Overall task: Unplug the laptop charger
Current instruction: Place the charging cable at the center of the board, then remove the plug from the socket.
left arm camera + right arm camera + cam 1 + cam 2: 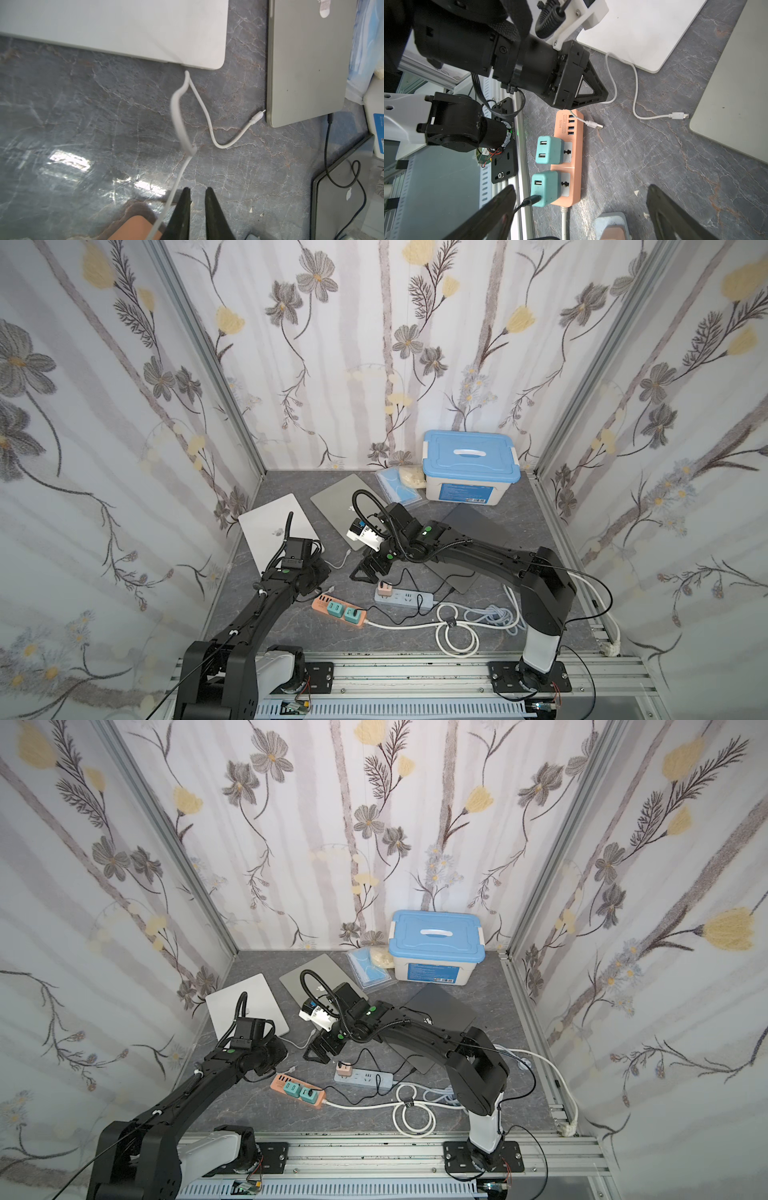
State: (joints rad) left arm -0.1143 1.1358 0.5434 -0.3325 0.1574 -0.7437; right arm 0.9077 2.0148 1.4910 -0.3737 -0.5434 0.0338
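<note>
charger cable (210,126): light, limp, lying loose on the worktop (83,104) beside the white laptop (124,25). take hold at the rigid plug (256,118). left hand (197,190) narrowly apart, apparently empty; right hand (581,187) wide apart.

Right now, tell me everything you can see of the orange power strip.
The orange power strip is a flat plastic bar lying on the grey marbled tabletop. One end carries four USB ports, and a loose white cable lies across that end. Both sockets hold teal USB adapters: the one by the ports is bare, the other has a black cable plugged in. A white cord leaves the opposite end.
</note>
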